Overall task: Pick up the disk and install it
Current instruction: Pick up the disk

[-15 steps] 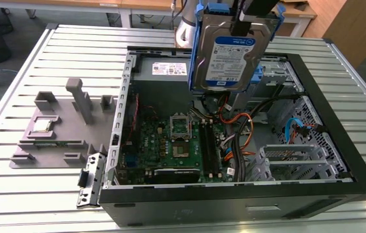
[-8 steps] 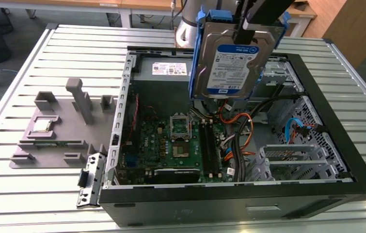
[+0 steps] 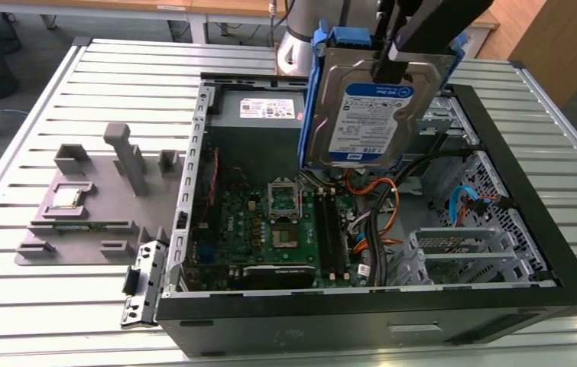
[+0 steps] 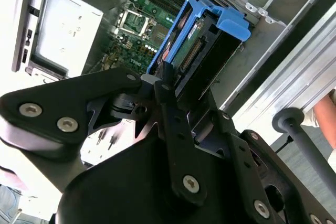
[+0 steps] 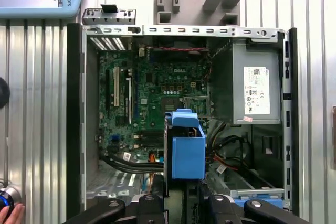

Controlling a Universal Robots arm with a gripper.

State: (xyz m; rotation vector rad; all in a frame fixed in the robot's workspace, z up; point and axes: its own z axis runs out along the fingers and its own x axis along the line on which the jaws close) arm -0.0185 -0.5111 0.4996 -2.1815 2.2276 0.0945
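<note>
The claw [image 3: 394, 63] is clamped on the top edge of the disk [image 3: 375, 115], one black finger across its labelled face. In the second wrist view the claw [image 4: 167, 83] pinches the disk [image 4: 197, 51] from both sides, so the grip looks firm. The disk hangs upright from the claw with its blue frame around the edges, and it appears to touch nothing else. In the first wrist view the disk [image 5: 188, 150] sits just past the claw [image 5: 184, 198], over the middle of the open case [image 5: 73, 119]. It is above the edge of the motherboard [image 5: 152, 98] and the bundle of cables [image 5: 226, 148]. In the exterior view the case [image 3: 533, 229] lies on its side on the slatted table [image 3: 64, 321]. The power supply [image 3: 257, 111] is at its far end, and an empty metal cage [image 3: 467, 248] is toward the exterior view's right, nearer the camera. A grey fixture [image 3: 95, 206] lies on the table at the exterior view's left, close beside the case. A person's hand [image 5: 13, 214] shows at the table's edge in the first wrist view. As I judge it, the pick-up is done, since the disk is lifted and held. The install is not: the disk sits in no bay and is not lowered into the case.
</note>
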